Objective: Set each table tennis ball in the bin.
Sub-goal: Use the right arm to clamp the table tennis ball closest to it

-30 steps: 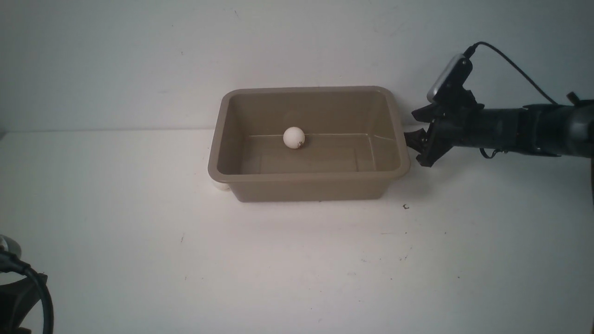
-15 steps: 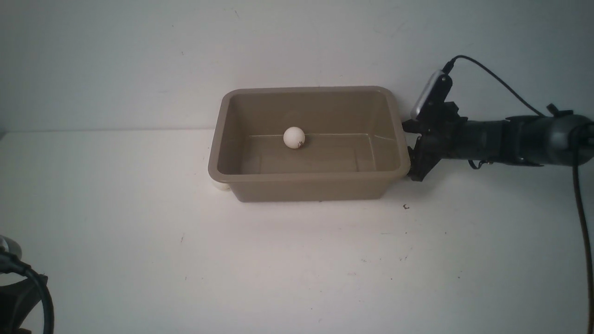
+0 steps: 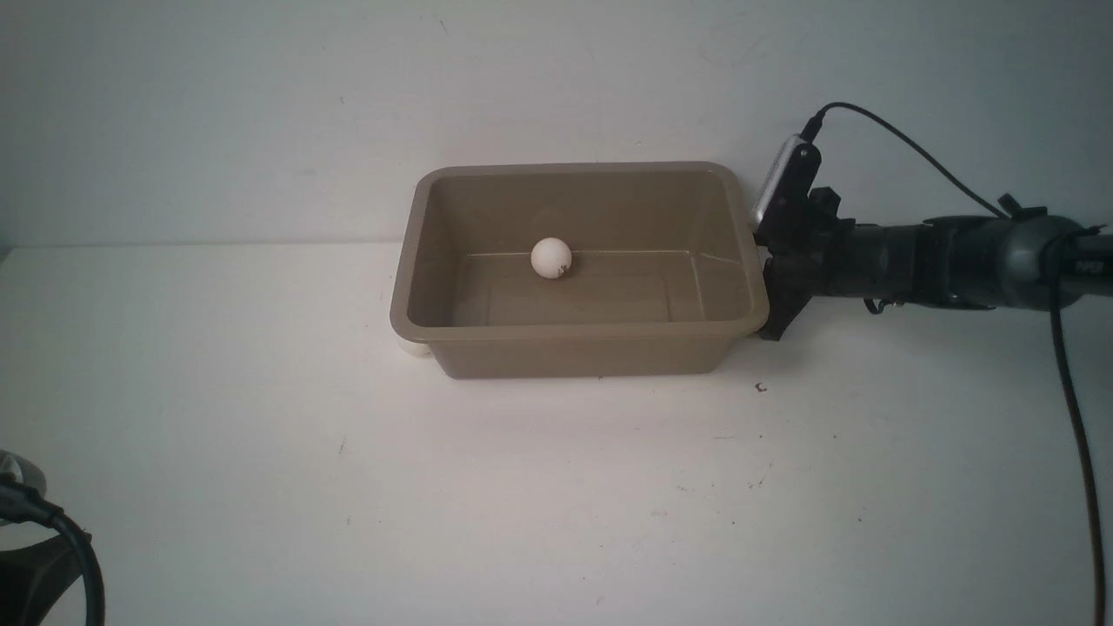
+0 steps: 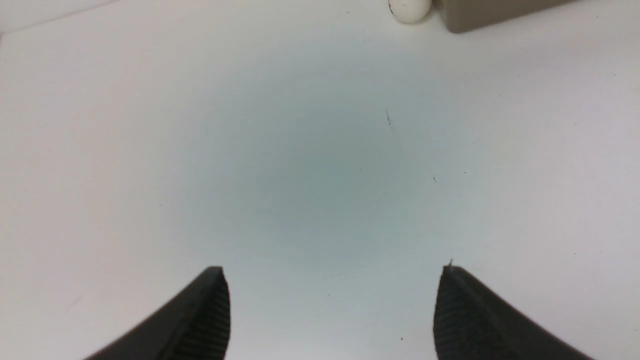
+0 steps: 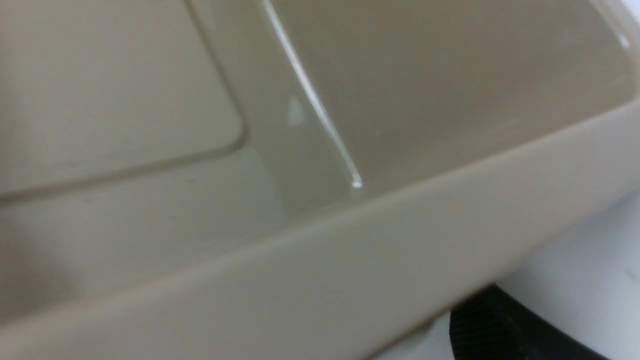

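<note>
The taupe bin [image 3: 409, 287] stands at the table's middle back. One white table tennis ball [image 3: 551, 258] with a dark mark lies inside it by the far wall. A second ball [image 3: 414, 347] sits on the table tucked under the bin's front left corner; it also shows in the left wrist view [image 4: 409, 9] beside the bin's corner [image 4: 490, 12]. My right gripper [image 3: 767, 287] is low against the bin's right end, jaws apart. The right wrist view shows one finger [image 5: 500, 330] below the bin's rim [image 5: 350, 250], the other hidden. My left gripper [image 4: 332, 280] is open and empty over bare table. No other balls show.
The white table [image 3: 556, 487] meets a white back wall just behind the bin. My left arm's wrist camera and black cable [image 3: 61, 539] sit at the front left corner. A cable [image 3: 1078, 435] loops off my right arm. A small dark speck [image 3: 761, 388] lies by the bin's front right.
My right arm has moved left and down, from a short way off the bin's right end to right against it. The bin, the balls and the left arm have not moved.
</note>
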`<action>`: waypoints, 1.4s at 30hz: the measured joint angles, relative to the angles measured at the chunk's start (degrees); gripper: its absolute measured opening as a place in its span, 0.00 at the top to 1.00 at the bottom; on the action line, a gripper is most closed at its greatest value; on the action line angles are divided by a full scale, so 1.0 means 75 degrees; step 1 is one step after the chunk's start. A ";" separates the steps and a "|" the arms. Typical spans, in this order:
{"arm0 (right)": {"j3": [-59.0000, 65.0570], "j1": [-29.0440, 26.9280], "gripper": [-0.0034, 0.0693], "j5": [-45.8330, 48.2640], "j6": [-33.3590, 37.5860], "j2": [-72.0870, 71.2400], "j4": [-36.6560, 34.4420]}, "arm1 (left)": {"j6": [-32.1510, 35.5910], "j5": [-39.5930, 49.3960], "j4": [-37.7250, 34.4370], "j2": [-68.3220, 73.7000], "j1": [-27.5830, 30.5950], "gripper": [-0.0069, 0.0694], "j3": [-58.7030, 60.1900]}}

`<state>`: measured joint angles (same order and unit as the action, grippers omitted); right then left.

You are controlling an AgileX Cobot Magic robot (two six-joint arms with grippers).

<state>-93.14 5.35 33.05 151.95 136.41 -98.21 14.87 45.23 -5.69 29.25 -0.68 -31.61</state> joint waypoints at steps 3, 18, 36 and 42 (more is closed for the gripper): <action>-0.0257 0.0000 0.23 -0.0109 -0.0285 0.0156 0.0000 | 0.0000 0.0013 0.0000 0.0000 0.0000 0.27 0.0000; -0.0350 0.0000 0.47 -0.0096 -0.0502 0.0288 -0.0108 | 0.0000 0.0028 0.0000 0.0000 0.0000 0.27 0.0000; -0.0342 -0.0607 0.48 -0.0266 -0.1446 -0.0432 -0.0059 | 0.0000 0.0028 0.0015 0.0000 0.0000 0.27 0.0000; -0.0342 -0.0879 0.48 0.0456 -0.3216 -0.0979 0.1275 | 0.0000 0.0028 0.0015 0.0000 0.0000 0.27 0.0000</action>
<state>-95.71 -1.25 36.47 127.83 129.07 -88.65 14.87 45.44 -5.58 29.25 -0.68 -31.61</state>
